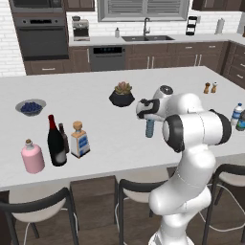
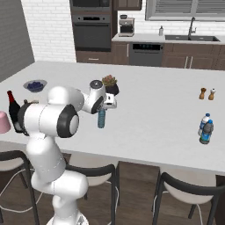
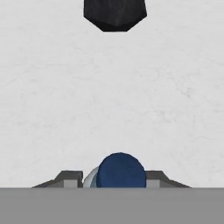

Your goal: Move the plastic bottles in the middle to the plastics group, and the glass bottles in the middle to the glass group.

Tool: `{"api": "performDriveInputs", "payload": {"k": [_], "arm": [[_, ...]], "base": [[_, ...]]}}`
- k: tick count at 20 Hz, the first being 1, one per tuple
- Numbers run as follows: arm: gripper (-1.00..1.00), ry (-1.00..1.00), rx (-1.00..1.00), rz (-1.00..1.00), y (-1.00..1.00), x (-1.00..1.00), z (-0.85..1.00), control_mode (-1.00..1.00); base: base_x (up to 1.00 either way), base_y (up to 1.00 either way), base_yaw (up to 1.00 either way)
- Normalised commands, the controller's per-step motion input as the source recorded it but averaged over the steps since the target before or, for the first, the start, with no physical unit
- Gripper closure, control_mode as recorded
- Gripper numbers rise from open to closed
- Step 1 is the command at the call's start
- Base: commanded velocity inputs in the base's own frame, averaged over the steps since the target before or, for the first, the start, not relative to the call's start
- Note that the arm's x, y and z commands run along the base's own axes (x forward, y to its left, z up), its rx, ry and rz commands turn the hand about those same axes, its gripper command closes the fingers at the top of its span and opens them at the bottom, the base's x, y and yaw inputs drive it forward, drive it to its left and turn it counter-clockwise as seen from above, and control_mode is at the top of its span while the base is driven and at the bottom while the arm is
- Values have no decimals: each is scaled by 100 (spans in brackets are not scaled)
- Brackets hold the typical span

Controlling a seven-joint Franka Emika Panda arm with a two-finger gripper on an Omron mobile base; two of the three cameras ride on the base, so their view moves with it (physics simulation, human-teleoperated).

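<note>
My gripper [image 1: 149, 120] points straight down over the middle of the white counter and is shut on the small bluish-teal plastic bottle [image 1: 150, 129], which stays upright. The hand view shows its dark blue cap [image 3: 121, 170] between my fingers [image 3: 70, 178]. At the left front stand the tall dark wine bottle [image 1: 56, 143] and the square clear bottle with a tan stopper [image 1: 80, 140], next to the pink flask [image 1: 32, 158] and the slim brown beer bottle [image 1: 63, 138]. Far right stand the clear water bottle [image 2: 203, 123] and a darker bottle [image 2: 207, 132].
A black pot with a succulent [image 1: 121, 94] sits just beyond the gripper. A bowl of blueberries [image 1: 30, 107] is at the left. Salt and pepper shakers [image 1: 210, 87] stand at the back right. Dark stools [image 1: 136, 191] line the counter's near edge.
</note>
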Motion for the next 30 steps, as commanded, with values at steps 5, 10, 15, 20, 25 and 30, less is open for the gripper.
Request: {"api": "performDriveInputs", "payload": {"k": [5,10,15,20,25,30], "arm": [[100,8,0,-10,-54,-57,52,-100],[100,1,0,-14,-67,-58,8,-100],[100,0,-3,-14,-66,-45,-13,-100],[100,0,-5,-13,-75,-30,-1,-100],[100,1,-4,-14,-83,-7,17,-100],[100,6,0,-14,-89,0,26,-100]], "base": [[0,0,0],[0,0,0],[0,0,0],[0,0,0],[0,0,0],[0,0,0]]}}
